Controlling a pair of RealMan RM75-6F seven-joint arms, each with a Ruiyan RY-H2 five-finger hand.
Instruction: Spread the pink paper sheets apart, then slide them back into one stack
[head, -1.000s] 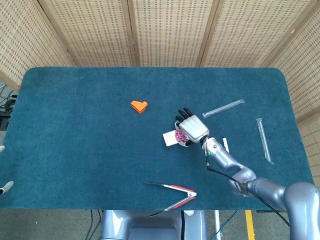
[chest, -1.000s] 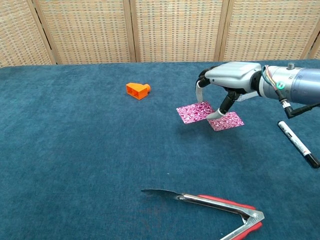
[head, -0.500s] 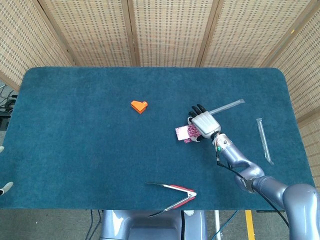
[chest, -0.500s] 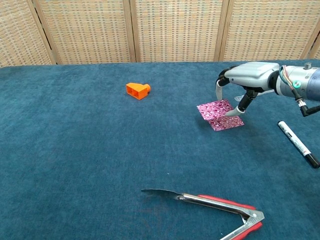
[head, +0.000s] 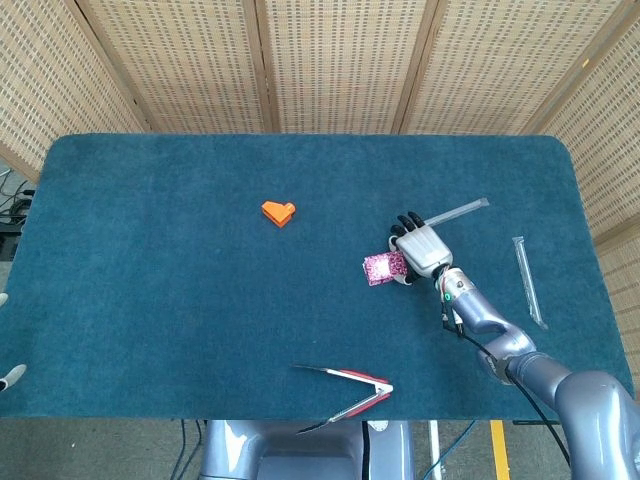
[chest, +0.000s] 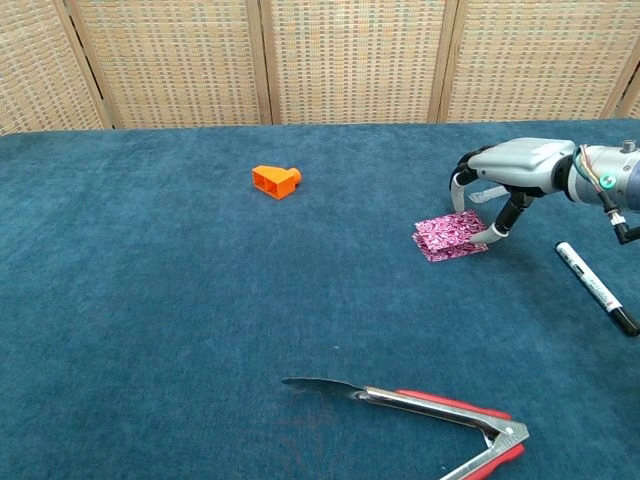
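Two pink patterned paper sheets (head: 381, 268) (chest: 448, 234) lie on the blue table, nearly overlapped, with the upper one offset slightly to the left. My right hand (head: 420, 248) (chest: 510, 165) hovers over their right side, fingers spread and pointing down. One fingertip (chest: 478, 239) touches the sheets' right edge, and the hand holds the upper sheet. The left hand's fingertips appear at the left edge of the head view.
An orange block (head: 279, 212) (chest: 275, 181) sits to the left at the back. Red-handled metal tongs (head: 350, 385) (chest: 420, 408) lie near the front edge. A black-and-white marker (chest: 597, 287) lies right of the sheets. Two clear plastic sleeves (head: 447, 216) (head: 528, 281) lie further right.
My right hand has moved right, dragging the left pink sheet with it. The two sheets were side by side and apart; they now lie almost on top of each other.
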